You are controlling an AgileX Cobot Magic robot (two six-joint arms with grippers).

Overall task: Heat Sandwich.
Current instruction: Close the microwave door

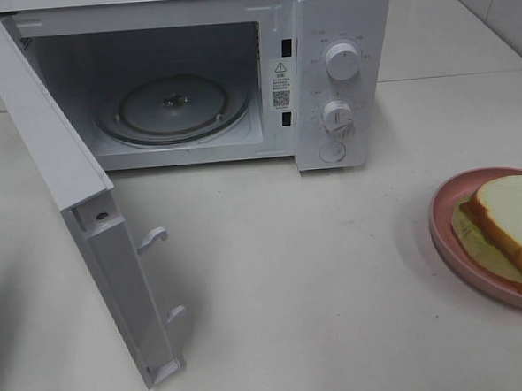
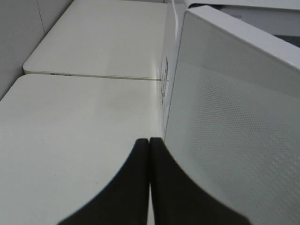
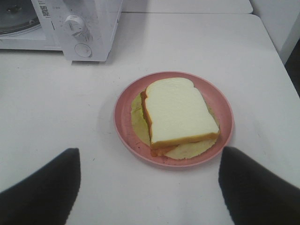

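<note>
The sandwich (image 1: pixel 514 226), white bread with tan crust over a pale green-yellow layer, lies on a round pink plate (image 1: pixel 443 229) at the table's right edge. In the right wrist view the sandwich (image 3: pixel 178 112) and plate (image 3: pixel 123 123) lie just ahead of my right gripper (image 3: pixel 150 151), which is open and empty, its dark fingers (image 3: pixel 47 187) wide apart on either side. The white microwave (image 1: pixel 340 31) stands at the back with its door (image 1: pixel 77 224) swung wide open to the left. My left gripper (image 2: pixel 149 140) is shut and empty, beside the door's outer face (image 2: pixel 234 131). Neither gripper shows in the high view.
A glass turntable (image 1: pixel 174 108) lies inside the microwave cavity. Two knobs (image 1: pixel 341 60) and a button are on its right panel. The door's latch hooks (image 1: pixel 153 239) stick out toward the table's middle. A second table (image 2: pixel 103 37) adjoins behind.
</note>
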